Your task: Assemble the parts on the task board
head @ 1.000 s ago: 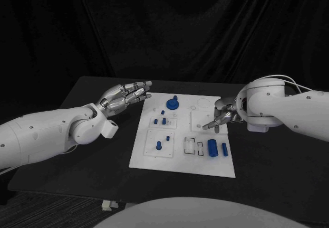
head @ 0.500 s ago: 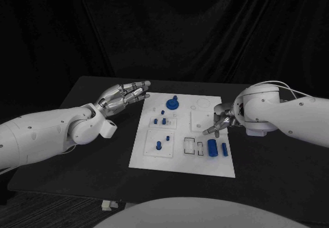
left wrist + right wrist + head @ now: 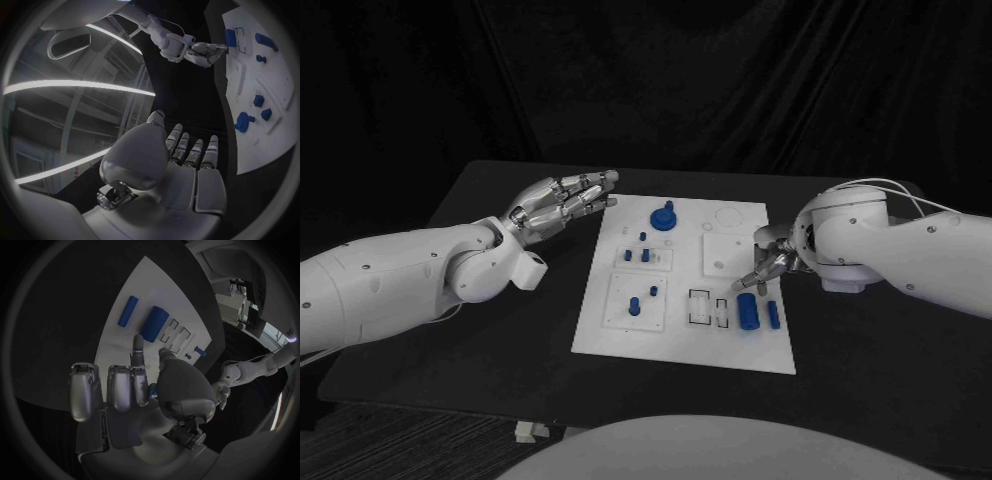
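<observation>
Two robot hands empty | left spread off task board edge | right curled over it

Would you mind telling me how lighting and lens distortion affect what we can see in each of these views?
Head view: dim, the black table merges with the dark backdrop, while the white task board stands out clearly. Left wrist view: fisheye bends the board's edges, bright ceiling light strips glare behind the left hand. Right wrist view: the right hand looms large and shadowed, and the board curves.
</observation>
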Available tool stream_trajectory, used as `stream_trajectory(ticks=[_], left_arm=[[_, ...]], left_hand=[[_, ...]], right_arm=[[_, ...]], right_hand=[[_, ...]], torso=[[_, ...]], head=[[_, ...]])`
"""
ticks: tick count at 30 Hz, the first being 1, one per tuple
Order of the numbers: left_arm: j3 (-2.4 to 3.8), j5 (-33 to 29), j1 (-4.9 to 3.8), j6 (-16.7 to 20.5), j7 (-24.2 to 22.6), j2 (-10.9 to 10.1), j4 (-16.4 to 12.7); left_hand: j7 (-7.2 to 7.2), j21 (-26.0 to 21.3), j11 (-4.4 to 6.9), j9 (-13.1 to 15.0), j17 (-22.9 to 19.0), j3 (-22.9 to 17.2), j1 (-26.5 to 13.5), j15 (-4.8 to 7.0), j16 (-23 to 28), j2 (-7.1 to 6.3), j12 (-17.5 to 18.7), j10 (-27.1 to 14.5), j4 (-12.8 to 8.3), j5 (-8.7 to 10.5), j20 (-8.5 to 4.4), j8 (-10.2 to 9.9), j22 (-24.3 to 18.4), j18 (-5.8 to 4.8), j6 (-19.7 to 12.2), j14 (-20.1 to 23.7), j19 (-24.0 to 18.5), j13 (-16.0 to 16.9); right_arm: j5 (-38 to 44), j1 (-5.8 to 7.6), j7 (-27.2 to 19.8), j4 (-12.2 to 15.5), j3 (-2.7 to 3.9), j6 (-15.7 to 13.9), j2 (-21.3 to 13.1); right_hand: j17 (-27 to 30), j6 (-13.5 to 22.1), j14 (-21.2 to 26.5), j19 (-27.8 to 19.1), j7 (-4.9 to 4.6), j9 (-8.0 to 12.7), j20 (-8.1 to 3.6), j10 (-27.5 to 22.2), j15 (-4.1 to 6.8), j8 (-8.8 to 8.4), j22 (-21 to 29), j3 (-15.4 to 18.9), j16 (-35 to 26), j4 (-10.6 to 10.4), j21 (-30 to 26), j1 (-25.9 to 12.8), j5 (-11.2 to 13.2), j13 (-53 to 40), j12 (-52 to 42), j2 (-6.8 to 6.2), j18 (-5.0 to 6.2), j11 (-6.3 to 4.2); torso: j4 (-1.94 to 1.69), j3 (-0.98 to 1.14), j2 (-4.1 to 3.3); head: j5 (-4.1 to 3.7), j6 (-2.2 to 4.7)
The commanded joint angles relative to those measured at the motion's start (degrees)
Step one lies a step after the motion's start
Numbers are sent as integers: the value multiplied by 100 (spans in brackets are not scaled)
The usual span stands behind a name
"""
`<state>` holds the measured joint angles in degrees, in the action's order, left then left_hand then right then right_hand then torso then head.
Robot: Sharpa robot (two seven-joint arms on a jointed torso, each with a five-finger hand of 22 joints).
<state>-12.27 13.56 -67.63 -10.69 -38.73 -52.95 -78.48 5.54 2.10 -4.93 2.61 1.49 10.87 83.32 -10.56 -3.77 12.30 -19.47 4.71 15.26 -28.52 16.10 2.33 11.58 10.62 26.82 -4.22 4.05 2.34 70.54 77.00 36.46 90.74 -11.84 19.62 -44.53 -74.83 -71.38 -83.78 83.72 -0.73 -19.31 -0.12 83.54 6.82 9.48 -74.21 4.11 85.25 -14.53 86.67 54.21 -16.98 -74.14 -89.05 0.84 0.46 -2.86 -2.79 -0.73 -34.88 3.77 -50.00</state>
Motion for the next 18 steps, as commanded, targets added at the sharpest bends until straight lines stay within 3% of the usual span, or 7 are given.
stream_trajectory(ticks=[1, 12, 18], left_arm=[[5, -23, 2, -115, -208, 10, 6], [5, -23, 7, -152, -175, 16, 23], [5, -23, 10, -167, -152, 14, 27]], left_hand=[[17, 13, -19, 20, -9, -49, 96, -24, -109, -6, 9, 24, 71, -118, 49, 68, 86, -61, -11, -12, 37, 9], [20, 25, -20, 19, -8, -57, 110, -48, -121, -3, 13, 23, 64, -124, 57, 67, 122, -67, -15, -24, 60, 8], [20, 26, -21, 18, -8, -59, 113, -50, -123, -2, 16, 22, 62, -126, 58, 66, 122, -69, -20, -26, 62, 7]], right_arm=[[107, -33, 113, -24, 2, 100, 2], [111, -121, 109, -73, 2, 101, 22], [69, -203, 106, -100, 2, 87, 32]], right_hand=[[-725, -108, -488, 447, -14, 66, -46, 646, 32, -84, -1445, 56, 81, 19, -58, 7, 108, -1586, -95, -16, 57, -22], [-587, -241, -459, 407, 14, 37, -59, 646, 50, -47, -1416, 116, 15, -111, -139, -158, 323, -1586, -95, 22, 78, -44], [-563, -279, -454, 399, 25, 18, -68, 646, 59, -44, -1412, 160, 5, -200, -154, -337, 552, -1586, -95, 112, 81, -51]], torso=[[-4, 0, 1], [-6, -2, 1], [-4, -2, 2]], head=[[4, 0], [12, 0], [29, 0]])
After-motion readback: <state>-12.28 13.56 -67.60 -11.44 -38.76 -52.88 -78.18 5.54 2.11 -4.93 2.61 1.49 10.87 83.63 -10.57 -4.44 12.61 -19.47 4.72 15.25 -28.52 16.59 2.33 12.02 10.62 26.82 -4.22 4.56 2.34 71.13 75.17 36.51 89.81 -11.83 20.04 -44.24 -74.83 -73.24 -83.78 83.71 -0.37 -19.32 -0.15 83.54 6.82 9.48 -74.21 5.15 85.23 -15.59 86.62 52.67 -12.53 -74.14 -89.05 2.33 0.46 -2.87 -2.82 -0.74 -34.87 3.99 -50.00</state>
